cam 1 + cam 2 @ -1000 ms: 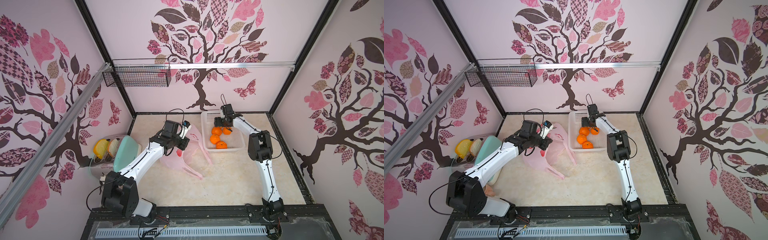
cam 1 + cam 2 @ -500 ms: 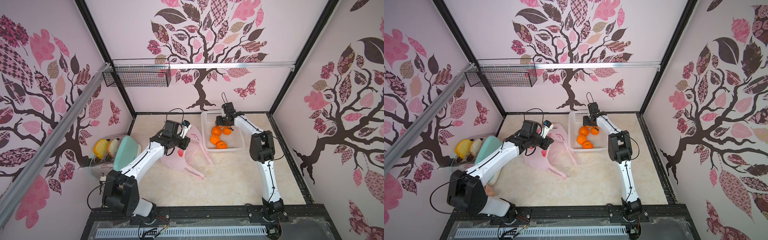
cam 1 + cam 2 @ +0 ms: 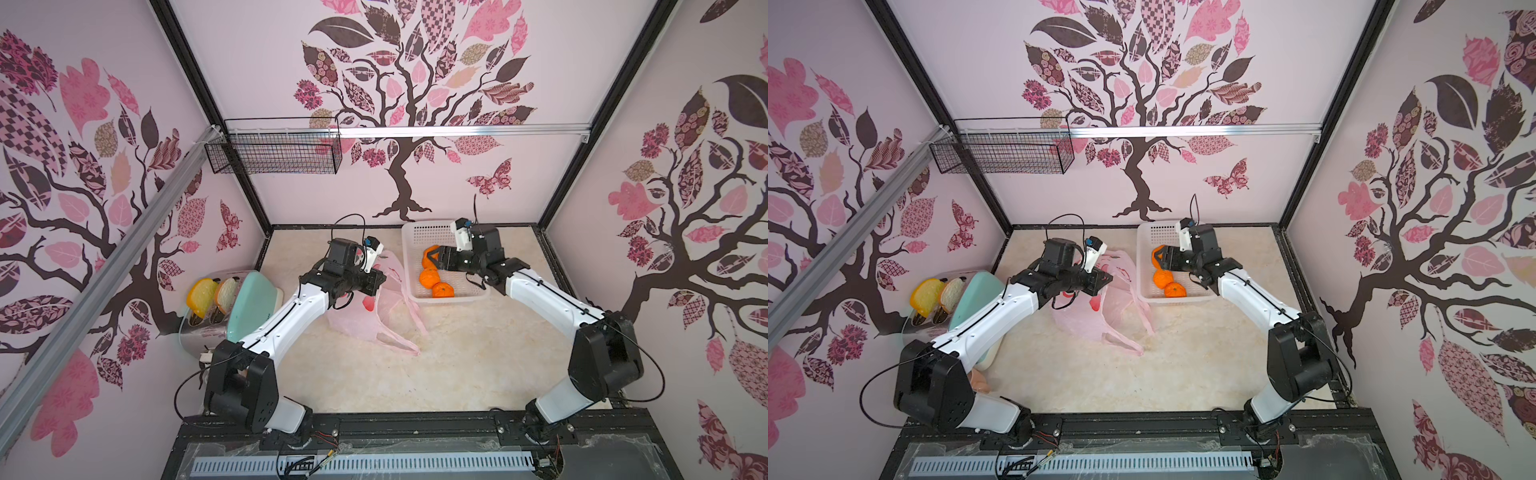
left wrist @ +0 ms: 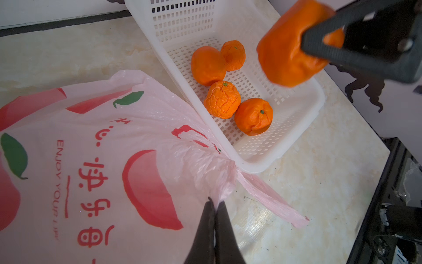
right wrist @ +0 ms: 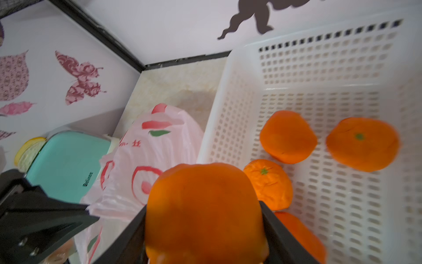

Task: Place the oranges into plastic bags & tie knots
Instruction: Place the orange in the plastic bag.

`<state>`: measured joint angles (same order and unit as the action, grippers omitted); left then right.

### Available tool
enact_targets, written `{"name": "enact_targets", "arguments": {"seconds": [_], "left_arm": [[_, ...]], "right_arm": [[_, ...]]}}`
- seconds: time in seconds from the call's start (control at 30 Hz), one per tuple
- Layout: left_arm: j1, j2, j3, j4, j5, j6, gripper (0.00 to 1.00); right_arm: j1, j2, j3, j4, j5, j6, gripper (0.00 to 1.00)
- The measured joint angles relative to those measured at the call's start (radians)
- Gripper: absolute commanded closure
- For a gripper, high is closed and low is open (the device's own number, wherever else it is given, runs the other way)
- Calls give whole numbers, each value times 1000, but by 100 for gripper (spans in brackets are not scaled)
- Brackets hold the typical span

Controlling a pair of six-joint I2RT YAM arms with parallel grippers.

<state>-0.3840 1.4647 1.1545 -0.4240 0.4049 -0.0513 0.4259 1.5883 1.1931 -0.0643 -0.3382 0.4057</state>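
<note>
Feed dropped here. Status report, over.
Left gripper shut on pink bag edge. Right gripper shut on one orange, raised above white basket. Four oranges in basket. Basket wall between orange and bag.

The left arm and right arm share one build: white link shells, each with a thin black line along it, joined by bulky black joints. A small white camera with a blue dot sits on each wrist. Thin black cables loop off wrists and shoulders. The fingers are matte black and tapered, with a round screw head near one's root.
</note>
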Motion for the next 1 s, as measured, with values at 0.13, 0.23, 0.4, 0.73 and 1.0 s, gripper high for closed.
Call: {"name": "enact_targets", "arguments": {"seconds": [0.13,0.23,0.4,0.73,1.0], "left_arm": [[2,0,0,7,21,-26,100],[2,0,0,12,27,-39,100],[2,-7,-9,28,30,-63,100],[3,-32,-61,31,5,-99,100],[12,-36,-69,11,-24,-79,100]], "right_arm": [[152,-10,-118,97,-42,77,58],[256,-2,-177,161,-57,142,58],[353,85,-150,239,-68,207,58],[354,282,-67,375,-32,467,54],[322,355,-33,447,-77,632,47]]}}
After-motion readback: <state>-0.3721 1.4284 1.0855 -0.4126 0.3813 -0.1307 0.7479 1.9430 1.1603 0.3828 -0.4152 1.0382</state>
